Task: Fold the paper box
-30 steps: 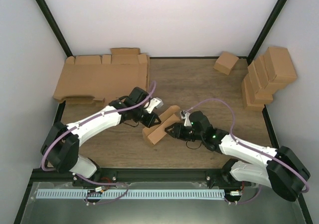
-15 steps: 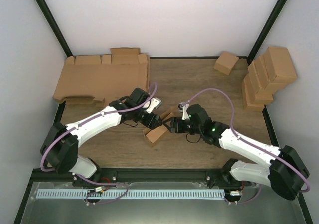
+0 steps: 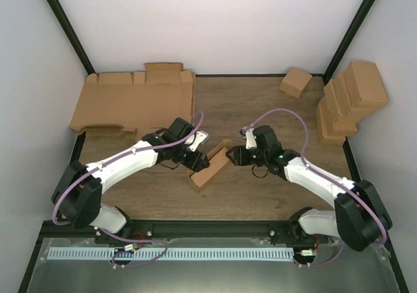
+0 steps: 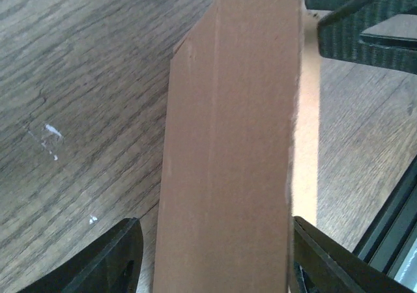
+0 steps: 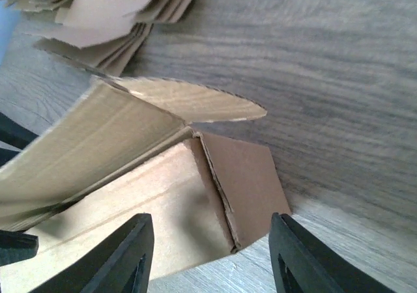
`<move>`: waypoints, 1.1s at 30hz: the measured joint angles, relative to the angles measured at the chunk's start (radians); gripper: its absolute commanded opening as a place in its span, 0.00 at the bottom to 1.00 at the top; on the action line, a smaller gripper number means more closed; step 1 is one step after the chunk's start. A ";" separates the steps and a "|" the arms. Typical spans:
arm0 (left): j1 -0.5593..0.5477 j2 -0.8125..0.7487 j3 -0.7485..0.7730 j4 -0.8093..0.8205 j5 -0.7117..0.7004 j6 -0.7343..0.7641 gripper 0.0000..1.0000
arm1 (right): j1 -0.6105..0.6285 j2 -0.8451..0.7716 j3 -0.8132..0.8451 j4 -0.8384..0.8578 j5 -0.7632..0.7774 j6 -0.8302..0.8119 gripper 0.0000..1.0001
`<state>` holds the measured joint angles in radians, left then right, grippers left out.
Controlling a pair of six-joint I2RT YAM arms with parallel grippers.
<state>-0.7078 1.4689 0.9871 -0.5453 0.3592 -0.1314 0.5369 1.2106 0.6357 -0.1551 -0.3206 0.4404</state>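
Top external view puts the paper box on the tabletop right between the two hands, with the left hand at its near-left side and the right hand just off its far end. Judged from how it lies, the job is well over halfway: the flat piece already stands up as a small oblong box with one long panel still open along its side. The left wrist view shows one long panel running straight out ahead of that hand, its fingers spread and flanking the panel on either side. Whether they press on it or only straddle it cannot be told. From the right wrist, the box's end sits just ahead of and between that hand's spread fingers, which pinch nothing. A small side flap is folded across the opening there, while the curved-edged top flap stands raised and untucked. What probably remains is closing the open long panel and tucking that flap in. The opposite end is not visible, so its state is unknown. It is plain brown cardboard with clean creases and a slightly ragged cut edge.
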 measured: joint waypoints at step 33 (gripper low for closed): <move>-0.028 0.009 0.129 -0.120 -0.086 0.018 0.79 | -0.018 -0.014 0.055 -0.030 0.015 -0.258 0.63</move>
<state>-0.7361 1.4780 1.1160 -0.6655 0.2729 -0.1131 0.5194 1.1961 0.6907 -0.1852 -0.3058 0.1822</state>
